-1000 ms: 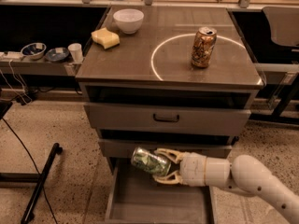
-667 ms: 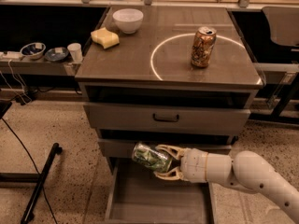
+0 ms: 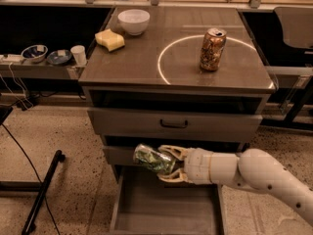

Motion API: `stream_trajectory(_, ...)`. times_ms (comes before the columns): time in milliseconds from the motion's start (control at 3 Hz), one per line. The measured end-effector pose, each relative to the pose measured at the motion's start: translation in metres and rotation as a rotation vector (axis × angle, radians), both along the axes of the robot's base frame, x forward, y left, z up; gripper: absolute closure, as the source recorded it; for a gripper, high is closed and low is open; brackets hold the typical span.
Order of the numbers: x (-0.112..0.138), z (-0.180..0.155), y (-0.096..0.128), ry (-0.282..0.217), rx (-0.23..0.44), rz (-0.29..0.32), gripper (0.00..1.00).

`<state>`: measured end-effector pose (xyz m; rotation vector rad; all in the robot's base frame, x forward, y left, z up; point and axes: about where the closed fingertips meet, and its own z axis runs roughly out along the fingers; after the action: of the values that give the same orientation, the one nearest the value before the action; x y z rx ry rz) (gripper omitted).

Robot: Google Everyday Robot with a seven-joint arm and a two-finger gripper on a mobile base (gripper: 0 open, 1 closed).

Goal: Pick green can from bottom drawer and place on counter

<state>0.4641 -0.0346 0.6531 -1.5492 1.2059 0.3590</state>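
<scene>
My gripper [image 3: 164, 162] reaches in from the right and is shut on the green can [image 3: 152, 159], holding it on its side in the air above the open bottom drawer [image 3: 164, 209]. The can sits in front of the middle drawer's face, well below the counter [image 3: 142, 62]. The drawer's grey floor shows bare beneath it. The white arm runs off to the lower right.
On the counter stand an orange-brown can [image 3: 212, 49] inside the white circle, a white bowl [image 3: 134, 21] and a yellow sponge [image 3: 110, 39]. The upper drawer with a dark handle [image 3: 174, 125] is shut. A side shelf [image 3: 39, 68] at left holds bowls and a cup.
The gripper has lifted the green can slightly higher and shifted it a little, still over the open bottom drawer.
</scene>
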Motion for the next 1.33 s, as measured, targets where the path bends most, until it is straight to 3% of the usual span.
stream_trajectory(333,0.022,0.052,0.014,0.016,-0.085,-0.048,1.0)
stream_trajectory(667,0.045,0.108,0.028,0.015,-0.128,-0.06,1.0)
stream_trajectory(1333,0.091,0.18,0.053,-0.006,-0.099,-0.02,1.0)
